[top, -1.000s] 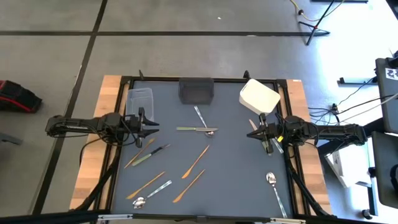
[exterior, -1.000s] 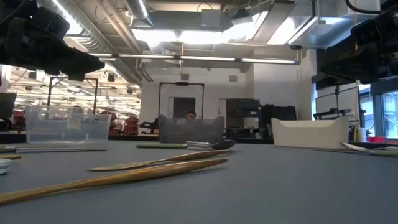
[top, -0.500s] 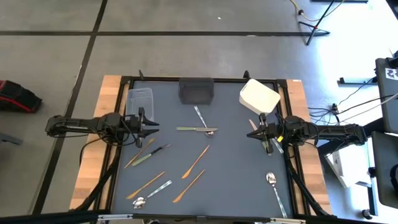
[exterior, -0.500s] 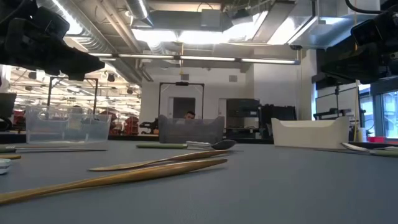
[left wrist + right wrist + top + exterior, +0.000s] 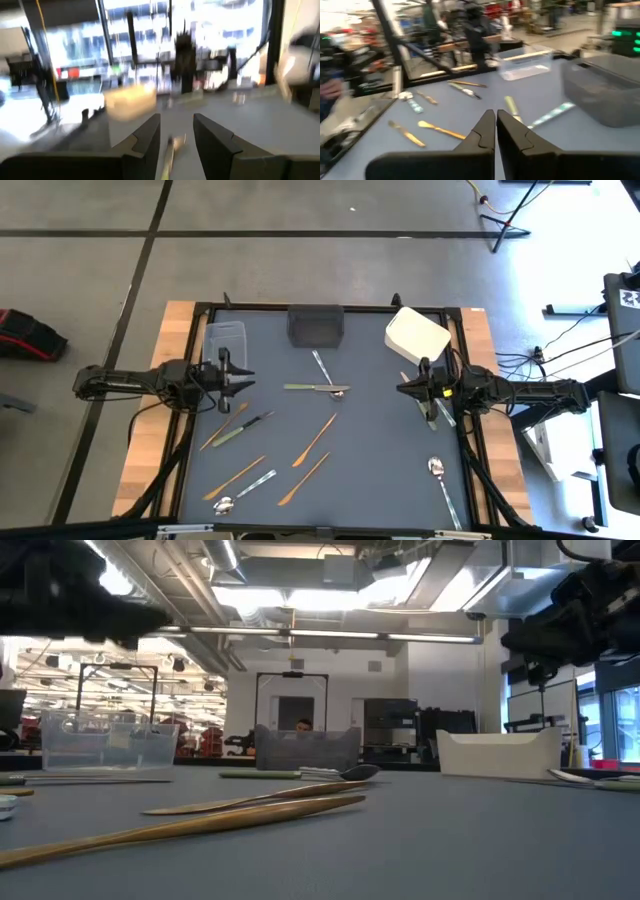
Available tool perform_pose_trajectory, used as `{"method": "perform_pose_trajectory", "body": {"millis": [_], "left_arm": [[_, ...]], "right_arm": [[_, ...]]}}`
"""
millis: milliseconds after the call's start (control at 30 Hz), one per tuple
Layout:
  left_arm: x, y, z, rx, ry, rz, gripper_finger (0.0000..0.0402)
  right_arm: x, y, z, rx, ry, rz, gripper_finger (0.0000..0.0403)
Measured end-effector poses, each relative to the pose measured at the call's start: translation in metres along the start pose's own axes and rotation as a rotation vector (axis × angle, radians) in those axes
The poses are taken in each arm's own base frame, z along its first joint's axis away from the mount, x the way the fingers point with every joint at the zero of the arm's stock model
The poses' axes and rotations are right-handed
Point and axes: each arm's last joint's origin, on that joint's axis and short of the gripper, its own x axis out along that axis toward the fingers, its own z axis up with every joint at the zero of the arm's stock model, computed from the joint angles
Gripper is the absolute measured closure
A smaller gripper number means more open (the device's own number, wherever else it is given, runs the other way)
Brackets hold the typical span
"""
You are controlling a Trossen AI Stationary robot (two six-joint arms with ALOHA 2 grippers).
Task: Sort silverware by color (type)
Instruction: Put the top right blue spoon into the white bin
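The silverware lies scattered flat on the dark grey mat. Copper-gold pieces [image 5: 322, 438] [image 5: 235, 477] lie in the middle and near left. A pale knife [image 5: 310, 388] lies by a silver spoon [image 5: 338, 392], and another silver spoon [image 5: 437, 469] rests near the right edge. My left gripper [image 5: 243, 375] hovers open at the mat's left side, its fingers [image 5: 150, 135] apart. My right gripper [image 5: 402, 389] hovers shut at the right side, above two silver pieces [image 5: 440, 412]. Neither touches anything.
Three tubs stand along the far edge: clear [image 5: 225, 340], dark grey [image 5: 316, 325] and white [image 5: 417, 332]. The mat sits in a black frame with wooden strips [image 5: 160, 420] on either side. The pale knife and a silver spoon lie between the two grippers.
Both arms have started moving after holding still. The left gripper has shifted slightly toward the far edge. The right gripper has also edged toward the far edge. No silverware has moved.
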Motion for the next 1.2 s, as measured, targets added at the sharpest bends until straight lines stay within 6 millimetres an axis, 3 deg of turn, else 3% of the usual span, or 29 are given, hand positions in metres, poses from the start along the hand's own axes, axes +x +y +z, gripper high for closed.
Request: {"method": "perform_pose_trajectory", "body": {"millis": [200,367,633,800,1000,1200], "left_arm": [[-0.001,0.001,0.015,-0.067,-0.160,-0.013,0.0289],[0.002,0.000,0.012,-0.071,-0.124,-0.004,0.0289],[0.009,0.000,0.008,-0.105,-0.081,0.026,0.0289],[0.012,0.000,0.006,-0.149,-0.059,0.021,0.0289],[0.012,-0.001,0.005,-0.195,-0.054,-0.009,0.0289],[0.012,-0.002,0.011,-0.113,-0.119,-0.031,0.0289]], "right_arm": [[-0.005,-0.003,0.019,0.035,0.156,-0.290,0.0395],[-0.003,-0.003,0.037,0.097,0.285,-0.451,0.0395],[0.006,0.001,0.066,0.098,0.549,-0.557,0.0395],[0.006,-0.012,0.079,0.159,0.777,-0.772,0.0395],[0.014,-0.036,0.068,0.400,1.044,-0.803,0.0395],[0.026,-0.054,0.046,0.537,1.318,-0.793,0.0395]]}}
